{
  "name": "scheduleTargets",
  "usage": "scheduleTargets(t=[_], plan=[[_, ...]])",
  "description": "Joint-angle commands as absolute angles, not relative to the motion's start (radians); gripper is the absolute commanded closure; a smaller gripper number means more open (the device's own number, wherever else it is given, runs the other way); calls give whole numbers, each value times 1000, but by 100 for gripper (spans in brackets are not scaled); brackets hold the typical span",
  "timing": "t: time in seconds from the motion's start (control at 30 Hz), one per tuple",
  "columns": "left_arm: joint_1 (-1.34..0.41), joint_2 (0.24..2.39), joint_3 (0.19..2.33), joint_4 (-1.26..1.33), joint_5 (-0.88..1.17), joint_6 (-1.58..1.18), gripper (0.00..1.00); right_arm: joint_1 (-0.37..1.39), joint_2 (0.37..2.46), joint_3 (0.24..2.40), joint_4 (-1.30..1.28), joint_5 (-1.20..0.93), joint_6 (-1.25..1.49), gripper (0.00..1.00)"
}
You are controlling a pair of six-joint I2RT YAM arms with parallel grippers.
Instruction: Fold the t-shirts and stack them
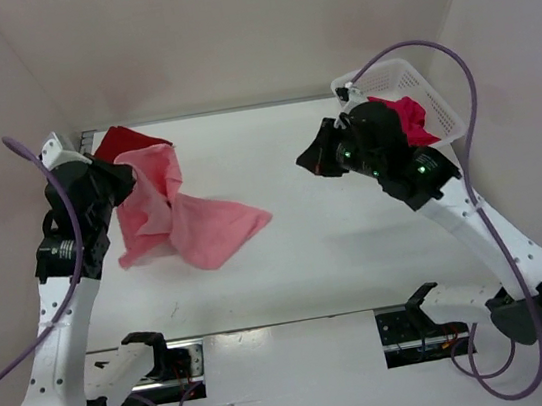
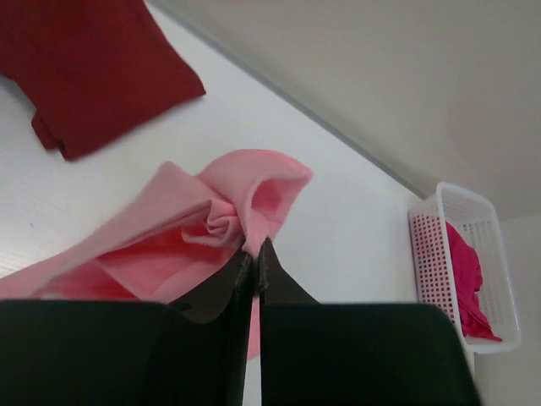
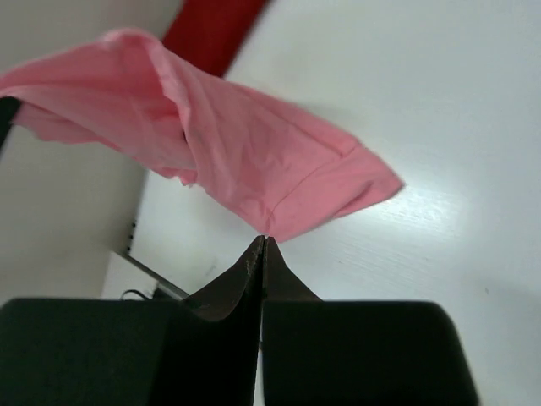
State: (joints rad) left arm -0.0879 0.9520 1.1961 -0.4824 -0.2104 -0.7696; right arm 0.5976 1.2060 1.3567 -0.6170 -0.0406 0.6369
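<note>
Basket (image 1: pixel 435 99) at the far right holds the magenta shirt (image 1: pixel 412 114), bunched up. My left gripper (image 1: pixel 118 179) pinches the pink shirt (image 1: pixel 204 228), one end raised off the table (image 1: pixel 339 254). My right gripper (image 1: pixel 314 164) is pressed together, empty, well apart from it. Only the left wrist view shows the dark red shirt (image 2: pixel 93 68) lying flat; overhead it's half hidden.

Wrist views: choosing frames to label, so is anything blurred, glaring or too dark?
Left wrist: the left tool is a dark, featureless mass, the light pink cloth t-shirt slightly soft. Right wrist: mild sheen on the white table, no harsh glare.
</note>
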Motion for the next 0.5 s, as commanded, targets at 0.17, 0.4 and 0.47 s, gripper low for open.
scheduleTargets(t=[0.17,0.4,0.47], plan=[[-103,905,997,-419,-57,-798,91,646,1383,1146,-464,-133,637,79],[-146,954,1098,-385,79,-827,93,739,1670,1253,-324,-152,626,60],[-175,980,1156,-362,139,-847,93,750,1680,1253,-273,-152,635,53]])
